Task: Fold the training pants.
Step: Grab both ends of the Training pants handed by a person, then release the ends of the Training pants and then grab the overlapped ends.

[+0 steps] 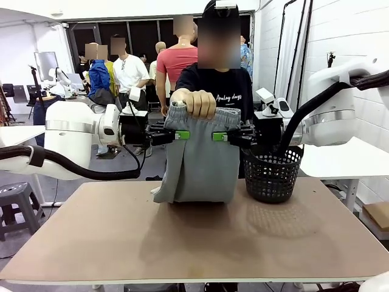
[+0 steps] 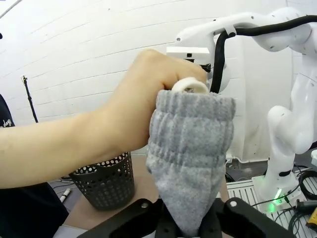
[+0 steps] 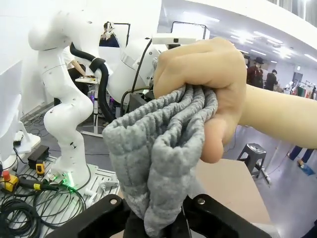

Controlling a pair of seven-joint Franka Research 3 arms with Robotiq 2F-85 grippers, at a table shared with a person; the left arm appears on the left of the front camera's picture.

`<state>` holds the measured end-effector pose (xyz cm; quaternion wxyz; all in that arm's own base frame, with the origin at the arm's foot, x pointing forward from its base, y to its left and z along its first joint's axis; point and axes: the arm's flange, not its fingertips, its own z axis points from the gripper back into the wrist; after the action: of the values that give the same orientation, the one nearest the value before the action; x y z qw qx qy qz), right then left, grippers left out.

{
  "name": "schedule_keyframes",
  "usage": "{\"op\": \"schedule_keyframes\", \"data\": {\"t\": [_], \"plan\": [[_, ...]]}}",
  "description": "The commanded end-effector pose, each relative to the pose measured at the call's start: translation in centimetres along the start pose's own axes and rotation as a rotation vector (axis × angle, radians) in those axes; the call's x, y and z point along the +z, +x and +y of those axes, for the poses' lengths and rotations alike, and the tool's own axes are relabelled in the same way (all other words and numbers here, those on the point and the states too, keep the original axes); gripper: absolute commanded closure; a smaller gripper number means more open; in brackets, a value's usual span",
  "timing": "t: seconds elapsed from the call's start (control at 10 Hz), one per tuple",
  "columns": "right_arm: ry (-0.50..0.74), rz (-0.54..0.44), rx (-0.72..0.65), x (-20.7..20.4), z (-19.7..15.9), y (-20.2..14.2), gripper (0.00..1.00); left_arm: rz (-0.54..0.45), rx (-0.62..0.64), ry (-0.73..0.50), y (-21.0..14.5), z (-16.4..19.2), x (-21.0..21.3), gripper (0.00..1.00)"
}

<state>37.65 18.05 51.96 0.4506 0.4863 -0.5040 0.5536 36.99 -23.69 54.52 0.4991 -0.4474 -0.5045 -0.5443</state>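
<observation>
Tan tabletop [image 1: 194, 237] fills the lower half of the front view, with a black mesh basket [image 1: 272, 173] at centre right. At centre, the person's hand [image 1: 194, 103] holds the training pants [image 1: 200, 158] up by the waistband, their lower end resting on the table. The left gripper [image 1: 182, 135] and right gripper [image 1: 219, 136] pinch the cloth from either side, just below the waistband.

Left wrist view: at bottom centre, the fingers are clamped on grey fabric, below the fist.

Right wrist view: at bottom centre, the fingers are closed on bunched ribbed cloth under the hand.
</observation>
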Motion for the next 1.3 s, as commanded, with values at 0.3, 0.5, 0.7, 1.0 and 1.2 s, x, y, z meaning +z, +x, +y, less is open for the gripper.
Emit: {"op": "schedule_keyframes", "data": {"t": [0.3, 0.5, 0.7, 1.0, 1.2], "plan": [[0.036, 0.201, -0.031, -1.4, -1.8, 0.6, 1.0, -0.004, 0.026, -0.002, -0.6, 0.4, 0.2, 1.0], [0.001, 0.016, -0.001, 0.0, 0.0, -0.1, 1.0, -0.004, 0.026, -0.002, -0.6, 0.4, 0.2, 1.0], [0.001, 0.016, -0.001, 0.0, 0.0, -0.1, 1.0, -0.004, 0.026, -0.002, -0.6, 0.4, 0.2, 1.0], [0.001, 0.016, -0.001, 0.0, 0.0, -0.1, 1.0, -0.004, 0.026, -0.002, -0.6, 0.4, 0.2, 1.0], [0.001, 0.016, -0.001, 0.0, 0.0, -0.1, 1.0, -0.004, 0.026, -0.002, -0.6, 0.4, 0.2, 1.0]]}}
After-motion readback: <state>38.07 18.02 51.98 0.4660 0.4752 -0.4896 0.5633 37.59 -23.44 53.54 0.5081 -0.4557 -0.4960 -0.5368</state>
